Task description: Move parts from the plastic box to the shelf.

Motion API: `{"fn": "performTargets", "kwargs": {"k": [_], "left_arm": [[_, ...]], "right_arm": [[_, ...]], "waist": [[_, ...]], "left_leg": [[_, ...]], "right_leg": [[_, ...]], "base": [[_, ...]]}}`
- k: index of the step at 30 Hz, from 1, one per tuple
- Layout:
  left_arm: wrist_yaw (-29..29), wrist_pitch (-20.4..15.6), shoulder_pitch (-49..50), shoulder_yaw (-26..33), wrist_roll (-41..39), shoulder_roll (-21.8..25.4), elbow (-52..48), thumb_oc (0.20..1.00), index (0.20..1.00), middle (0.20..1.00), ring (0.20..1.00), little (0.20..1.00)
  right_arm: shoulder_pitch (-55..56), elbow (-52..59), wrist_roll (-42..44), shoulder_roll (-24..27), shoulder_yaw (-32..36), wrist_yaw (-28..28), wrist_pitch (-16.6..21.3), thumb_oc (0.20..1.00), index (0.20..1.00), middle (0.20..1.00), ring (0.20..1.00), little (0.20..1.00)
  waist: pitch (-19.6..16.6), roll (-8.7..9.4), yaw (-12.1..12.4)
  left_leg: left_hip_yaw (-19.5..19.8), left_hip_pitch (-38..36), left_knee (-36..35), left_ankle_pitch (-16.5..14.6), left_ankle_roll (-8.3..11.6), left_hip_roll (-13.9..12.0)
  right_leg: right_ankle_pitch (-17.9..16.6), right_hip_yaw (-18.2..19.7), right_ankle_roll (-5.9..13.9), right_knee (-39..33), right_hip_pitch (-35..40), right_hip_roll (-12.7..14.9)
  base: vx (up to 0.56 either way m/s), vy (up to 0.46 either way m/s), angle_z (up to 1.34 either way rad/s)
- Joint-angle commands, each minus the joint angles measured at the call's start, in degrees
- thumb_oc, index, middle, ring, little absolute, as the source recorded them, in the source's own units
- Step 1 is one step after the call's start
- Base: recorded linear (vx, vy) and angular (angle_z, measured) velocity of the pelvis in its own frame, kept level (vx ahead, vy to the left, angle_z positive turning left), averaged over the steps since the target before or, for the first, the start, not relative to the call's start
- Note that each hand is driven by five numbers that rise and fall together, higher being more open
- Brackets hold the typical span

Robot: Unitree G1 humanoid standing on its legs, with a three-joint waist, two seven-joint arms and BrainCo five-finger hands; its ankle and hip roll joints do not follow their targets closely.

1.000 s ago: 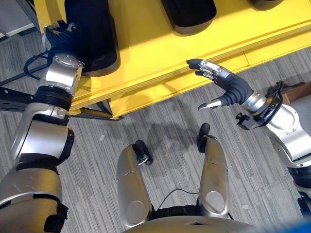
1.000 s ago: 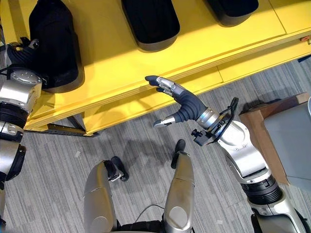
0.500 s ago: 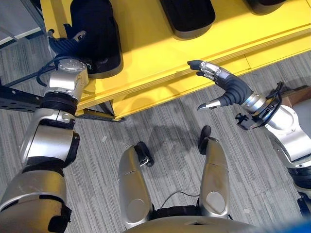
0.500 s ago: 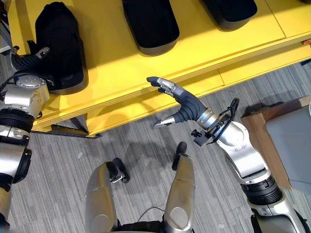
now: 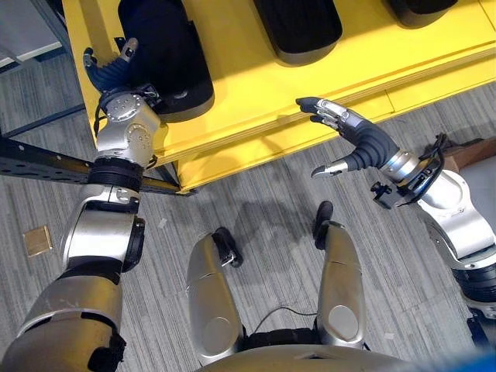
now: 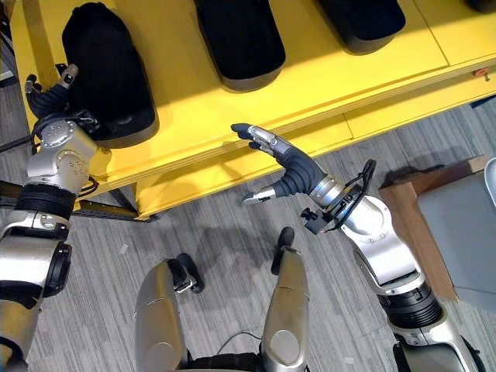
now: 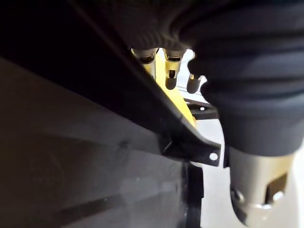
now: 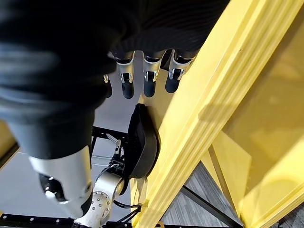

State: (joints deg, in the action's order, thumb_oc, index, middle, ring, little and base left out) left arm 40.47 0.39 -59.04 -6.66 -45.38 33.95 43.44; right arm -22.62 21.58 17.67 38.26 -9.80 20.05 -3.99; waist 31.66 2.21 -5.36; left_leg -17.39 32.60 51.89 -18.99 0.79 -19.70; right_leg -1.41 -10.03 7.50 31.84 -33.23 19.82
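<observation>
Black part [image 6: 105, 74] lies flat at the left end of the yellow shelf [image 6: 194, 116]. Left hand [image 6: 48, 94] sits at the part's left edge, thumb raised beside it, fingers apart and straight, not wrapped round it. Left wrist view: fingers [image 7: 171, 71] extended along the part's dark edge over the yellow surface. Right hand [image 5: 353, 143] hovers off the shelf's front edge over grey floor [image 5: 256, 194], fingers spread, thumb apart, holding nothing. Right wrist view shows the shelf's yellow front lip edge-on, with the part and left hand far beyond. Three more black parts [image 6: 239, 39] [image 6: 360, 22] lie further right along the shelf.
</observation>
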Motion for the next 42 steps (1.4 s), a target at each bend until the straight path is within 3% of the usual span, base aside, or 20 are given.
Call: {"fn": "performTargets", "kwargs": {"k": [1, 6, 11, 18, 29, 35, 39, 42], "left_arm": [[-0.8, 1.9, 5.4, -1.7, -3.5, -4.3, 0.5, 1.000, 1.000, 1.000, 1.000, 1.000], [-0.2, 1.7, 5.5, -2.4, -1.6, -5.6, 0.4, 1.000, 1.000, 1.000, 1.000, 1.000], [4.3, 0.1, 5.3, -2.1, 1.5, -5.1, 0.6, 1.000, 1.000, 1.000, 1.000, 1.000], [16.3, -3.0, 6.0, 2.0, 9.0, 1.0, 0.0, 1.000, 1.000, 1.000, 1.000, 1.000], [24.0, -8.1, 10.1, 8.6, 13.1, 8.5, -1.0, 1.000, 1.000, 1.000, 1.000, 1.000], [21.1, -13.1, 13.5, 10.9, 12.5, 7.8, -3.4, 1.000, 1.000, 1.000, 1.000, 1.000], [17.8, -15.2, 14.4, 10.0, 19.8, 7.4, -6.7, 1.000, 1.000, 1.000, 1.000, 1.000], [11.7, -17.8, 16.9, 9.0, 22.5, 5.5, -10.6, 1.000, 1.000, 1.000, 1.000, 1.000]], "right_arm": [[-1.0, 2.3, 1.1, -2.4, 0.8, 0.3, 4.1, 1.000, 1.000, 1.000, 1.000, 1.000], [-1.1, 1.9, 1.1, -2.9, -0.1, 0.2, 4.6, 1.000, 1.000, 1.000, 1.000, 1.000], [-1.7, 1.4, 1.3, -3.2, -0.7, -0.1, 4.4, 1.000, 1.000, 1.000, 1.000, 1.000], [-0.7, 1.8, 0.8, -3.5, -0.8, 0.0, 3.9, 1.000, 1.000, 1.000, 1.000, 1.000], [3.5, 3.6, 1.2, -3.2, 1.6, 1.5, 6.1, 1.000, 1.000, 1.000, 1.000, 1.000], [5.2, 3.9, 0.7, -3.6, 1.7, 2.1, 7.7, 1.000, 1.000, 1.000, 1.000, 1.000], [6.6, 4.1, 0.6, -3.7, 1.6, 2.3, 9.4, 1.000, 1.000, 1.000, 1.000, 1.000], [7.7, 4.8, -1.3, -3.9, 1.5, 2.5, 11.0, 1.000, 1.000, 1.000, 1.000, 1.000]], "waist": [[-1.9, 2.60, 0.5], [-1.9, 3.22, 0.5], [-1.9, 3.42, 0.6], [-1.9, 2.61, 1.5], [-2.4, 1.99, 2.6], [-2.3, 2.14, 2.9], [-2.4, 2.23, 3.0], [-2.3, 2.29, 3.5]], "left_leg": [[-0.5, -1.5, -9.2, 8.8, 2.28, 3.4], [-0.5, -1.5, -8.8, 8.7, 2.35, 2.9], [-0.4, -1.4, -8.0, 8.5, 2.46, 2.4], [-0.5, -1.8, -7.8, 8.5, 2.84, 2.5], [0.1, -2.8, -9.7, 9.1, 3.21, 3.4], [0.5, -2.6, -10.2, 9.3, 3.26, 3.5], [0.3, -3.1, -11.4, 9.6, 3.14, 3.5], [0.3, -3.9, -12.6, 9.7, 3.00, 3.8]], "right_leg": [[7.1, -1.6, -0.12, 11.0, 1.0, -2.3], [7.6, -2.2, -0.31, 11.0, 1.5, -2.6], [8.0, -2.3, -0.51, 11.5, 1.7, -2.8], [8.5, -2.8, -0.68, 11.5, 2.6, -2.0], [9.2, -3.4, -0.47, 9.6, 4.6, -2.0], [9.6, -3.5, -0.37, 8.9, 5.1, -2.6], [9.8, -3.9, -0.24, 7.8, 5.8, -2.8], [10.0, -4.6, -0.04, 6.5, 7.0, -2.9]], "base": [[0.01, -0.044, -0.03], [0.02, -0.038, -0.03], [0.02, -0.011, 0.01], [0.02, 0.003, -0.05], [0.00, -0.014, -0.03], [-0.02, -0.043, 0.01], [-0.03, -0.064, -0.01], [-0.04, -0.121, 0.03]]}}
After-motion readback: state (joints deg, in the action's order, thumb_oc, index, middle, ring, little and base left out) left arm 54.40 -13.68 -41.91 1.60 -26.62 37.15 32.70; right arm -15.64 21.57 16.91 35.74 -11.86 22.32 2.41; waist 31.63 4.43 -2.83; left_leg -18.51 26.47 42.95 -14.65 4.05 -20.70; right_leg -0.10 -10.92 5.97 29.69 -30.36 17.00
